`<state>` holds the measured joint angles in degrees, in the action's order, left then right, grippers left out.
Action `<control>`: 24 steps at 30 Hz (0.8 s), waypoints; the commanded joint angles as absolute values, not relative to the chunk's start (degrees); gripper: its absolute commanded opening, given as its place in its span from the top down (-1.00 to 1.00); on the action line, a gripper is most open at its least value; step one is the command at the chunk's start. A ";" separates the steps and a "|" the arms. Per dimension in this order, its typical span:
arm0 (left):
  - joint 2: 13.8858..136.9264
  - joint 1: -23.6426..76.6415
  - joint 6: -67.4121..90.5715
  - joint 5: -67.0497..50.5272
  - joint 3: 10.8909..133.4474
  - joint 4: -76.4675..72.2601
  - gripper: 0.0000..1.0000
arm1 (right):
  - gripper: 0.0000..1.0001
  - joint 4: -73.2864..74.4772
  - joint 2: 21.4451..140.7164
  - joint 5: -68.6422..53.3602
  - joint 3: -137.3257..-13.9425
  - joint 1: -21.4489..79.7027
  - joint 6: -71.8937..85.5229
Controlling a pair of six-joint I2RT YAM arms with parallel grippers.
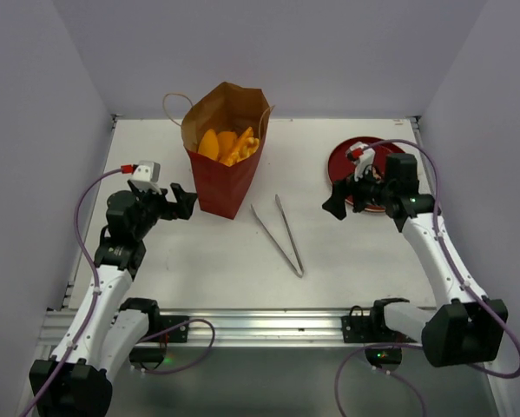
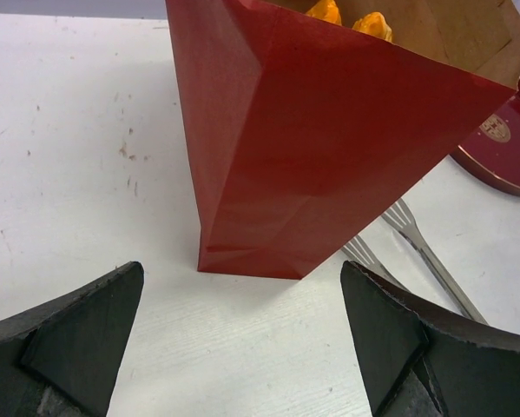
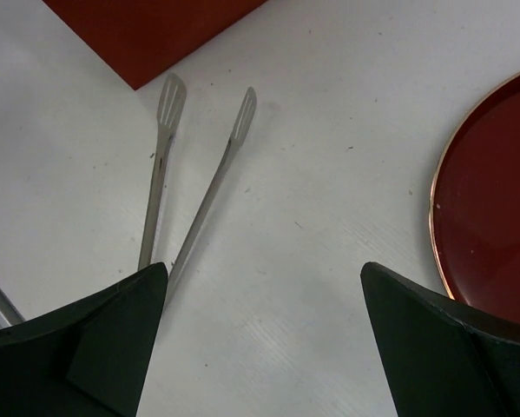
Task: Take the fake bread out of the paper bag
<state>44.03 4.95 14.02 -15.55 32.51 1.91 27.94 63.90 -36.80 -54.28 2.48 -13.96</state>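
The red paper bag (image 1: 223, 169) stands upright at the back of the table, its mouth open and brown inside. Glossy orange fake bread (image 1: 227, 144) fills its top; two pieces (image 2: 346, 16) peek over the rim in the left wrist view, above the bag's red wall (image 2: 320, 148). My left gripper (image 1: 183, 201) hangs open just left of the bag's base, nothing between its fingers (image 2: 86, 339). My right gripper (image 1: 339, 205) is open over bare table, between the tongs and the plate, holding nothing.
Metal tongs (image 1: 279, 234) lie spread on the table right of the bag, their tips (image 3: 168, 100) toward it. A round dark-red plate (image 1: 364, 169) sits at the back right, partly under the right wrist. The table's near edge is a metal rail (image 1: 260, 323).
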 commanded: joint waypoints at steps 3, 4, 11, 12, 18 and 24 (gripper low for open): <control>43.51 5.19 12.83 -14.06 33.58 -0.09 -1.00 | -0.98 24.98 68.73 -23.84 -57.83 10.97 -10.29; 43.33 5.19 12.83 -13.80 33.49 -0.09 -1.00 | -0.98 23.66 69.17 -21.90 -56.79 13.94 -8.11; 43.68 5.19 12.39 -12.92 33.75 -0.09 -1.00 | -0.98 17.94 74.79 -12.48 -53.97 27.59 -2.20; 43.59 5.19 12.31 -12.66 33.75 -0.09 -1.00 | -0.98 17.15 75.40 -12.48 -53.44 30.21 -1.24; 43.51 5.19 12.13 -11.69 33.75 -0.09 -1.00 | -0.98 11.26 78.22 -7.22 -47.12 38.83 8.34; 43.77 5.19 12.04 -11.69 33.75 -0.09 -1.00 | -0.98 9.41 80.41 -0.18 -45.97 42.18 10.98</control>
